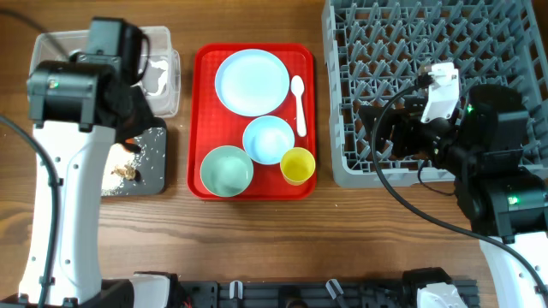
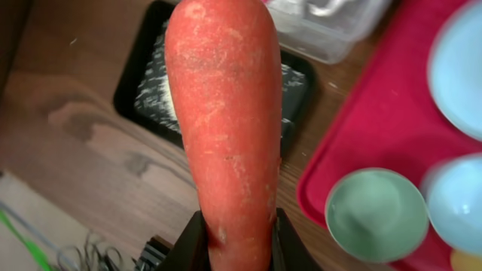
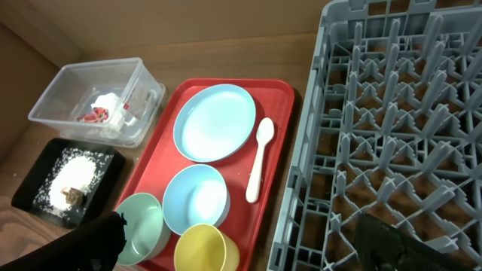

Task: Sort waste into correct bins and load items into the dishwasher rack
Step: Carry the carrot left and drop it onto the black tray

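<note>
We hold the carrot above the black tray

Our left gripper (image 2: 230,245) pinches the narrower end of the orange carrot (image 2: 226,128), whose skin is pale-scuffed and whose far end is blunt, over the black tray (image 2: 139,79). Our right gripper (image 3: 241,248) is spread wide.

Four big things sit on a brown wood table.
The table (image 1: 257,248) holds a black tray (image 1: 156,175) down below the left pincer (image 2: 235,242). A clear tub (image 1: 169,85) stands just beside that tray, a bit further out from the same pincer. A flat red tray (image 1: 198,85) lies between the left pincer and the right pincer (image 1: 370,133). The big grey rack (image 1: 479,34) sits under the right pincer, just beside the red tray.
</note>
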Controlling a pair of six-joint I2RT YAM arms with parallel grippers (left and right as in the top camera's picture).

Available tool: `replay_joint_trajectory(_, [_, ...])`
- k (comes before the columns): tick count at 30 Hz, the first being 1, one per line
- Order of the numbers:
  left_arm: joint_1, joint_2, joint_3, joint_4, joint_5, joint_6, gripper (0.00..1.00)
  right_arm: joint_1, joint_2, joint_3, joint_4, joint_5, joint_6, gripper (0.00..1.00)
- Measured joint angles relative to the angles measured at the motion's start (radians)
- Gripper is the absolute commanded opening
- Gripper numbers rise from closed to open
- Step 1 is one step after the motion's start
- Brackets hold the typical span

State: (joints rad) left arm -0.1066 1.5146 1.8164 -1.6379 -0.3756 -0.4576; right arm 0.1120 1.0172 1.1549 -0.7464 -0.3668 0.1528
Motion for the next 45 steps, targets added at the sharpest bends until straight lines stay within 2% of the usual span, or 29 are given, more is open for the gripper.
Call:
replay_joint_trajectory(5, [0.119, -0.009, -0.139, 0.144, -0.031, -0.092, 0.04, 0.0, 0.011, 0.0, -0.017, 0.0, 0.001, 1.0])
replay_joint_trajectory(7, [0.196, -0.008, -0.284, 0.298, -0.031, -0.135, 0.04, 0.0, 0.029, 0.0, -0.024, 0.0, 0.002, 1.0])
replay_joint_trajectory(12, [0.312, -0.006, -0.515, 0.547, 0.035, -0.248, 0.04, 0.0, 0.052, 0.0, -0.024, 0.0, 0.002, 1.0])
replay_joint_trajectory(18, [0.353, 0.0, -0.801, 0.954, 0.098, -0.41, 0.04, 0.0, 0.056, 0.0, -0.02, 0.0, 0.004, 1.0])
replay_joint_trajectory(23, [0.356, 0.023, -0.958, 1.188, 0.113, -0.522, 0.05, 0.0, 0.056, 0.0, -0.019, 0.0, 0.004, 1.0])
replay_joint_trajectory(29, [0.356, 0.025, -0.978, 1.329, 0.113, -0.567, 0.34, 0.0, 0.056, 0.0, -0.02, 0.0, 0.004, 1.0])
replay_joint_trajectory(39, [0.356, 0.025, -0.978, 1.329, 0.113, -0.577, 0.34, 0.0, 0.056, 0.0, -0.02, 0.0, 0.004, 1.0])
replay_joint_trajectory(41, [0.356, 0.025, -0.978, 1.332, 0.113, -0.576, 0.41, 0.0, 0.056, 0.0, -0.02, 0.0, 0.004, 1.0])
replay_joint_trajectory(43, [0.356, 0.024, -0.978, 1.359, 0.119, -0.555, 0.53, 0.0, 0.056, 0.0, -0.02, 0.0, 0.004, 1.0])
replay_joint_trajectory(45, [0.356, 0.014, -0.976, 1.365, 0.154, -0.481, 0.75, 0.0, 0.056, 0.0, -0.02, 0.0, 0.004, 1.0])
